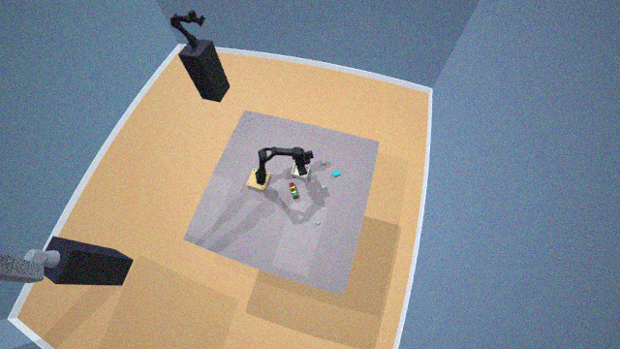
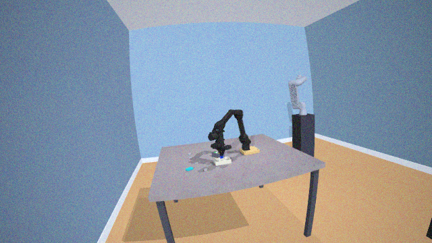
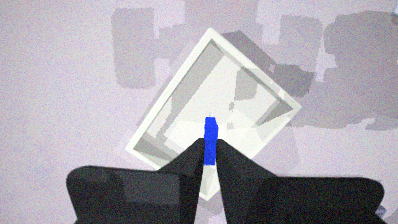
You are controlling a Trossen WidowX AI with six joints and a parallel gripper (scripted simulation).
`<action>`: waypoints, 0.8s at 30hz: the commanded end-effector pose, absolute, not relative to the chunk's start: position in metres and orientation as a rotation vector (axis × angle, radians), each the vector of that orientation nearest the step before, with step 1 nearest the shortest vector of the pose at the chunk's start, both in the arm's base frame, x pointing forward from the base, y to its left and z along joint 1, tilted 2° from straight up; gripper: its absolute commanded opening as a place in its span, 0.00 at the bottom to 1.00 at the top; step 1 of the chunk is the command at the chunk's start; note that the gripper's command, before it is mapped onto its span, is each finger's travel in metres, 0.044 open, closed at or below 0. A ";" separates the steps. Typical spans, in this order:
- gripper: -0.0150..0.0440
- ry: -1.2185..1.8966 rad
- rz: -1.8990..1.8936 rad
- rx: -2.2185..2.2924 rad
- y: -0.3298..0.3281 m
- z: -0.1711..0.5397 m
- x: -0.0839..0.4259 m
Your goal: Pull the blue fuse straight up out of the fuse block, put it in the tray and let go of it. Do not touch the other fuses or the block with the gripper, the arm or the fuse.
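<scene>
My gripper [image 2: 221, 155] [image 3: 209, 144] is shut on the blue fuse [image 2: 221, 157] [image 3: 211, 131], gripped between the fingertips and pointing down. It is low over the white tray [image 1: 296, 174] [image 2: 223, 163] [image 3: 170, 91], with the fuse over the tray's lower part in the wrist view. Whether the fuse touches the tray floor cannot be told. The arm hides the fuse in the top view. The dark fuse block [image 1: 294, 190] stands apart from the tray, with red, yellow, white and green fuses in it. The wrist view does not show the block.
A cyan piece [image 1: 336, 174] [image 2: 189, 169] lies on the table beyond the tray. Small pale pieces lie about, one [image 1: 318, 223] on the far side of the block and another [image 2: 205, 169] near the tray. The arm's base stands on a wooden plate [image 1: 252, 184] [image 2: 254, 152].
</scene>
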State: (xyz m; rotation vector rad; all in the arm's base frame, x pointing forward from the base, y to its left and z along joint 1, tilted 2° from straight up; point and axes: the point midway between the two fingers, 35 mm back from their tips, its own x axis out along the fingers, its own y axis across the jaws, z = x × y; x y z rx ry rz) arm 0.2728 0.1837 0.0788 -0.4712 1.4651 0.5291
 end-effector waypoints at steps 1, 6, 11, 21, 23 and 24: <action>0.39 1.464 0.529 -0.471 0.184 0.079 0.273; 0.61 1.464 0.529 -0.471 0.184 0.079 0.273; 0.81 1.464 0.529 -0.471 0.184 0.081 0.273; 0.81 1.468 0.525 -0.471 0.181 0.116 0.271; 0.81 1.468 0.525 -0.471 0.181 0.116 0.271; 0.81 1.468 0.525 -0.471 0.181 0.116 0.271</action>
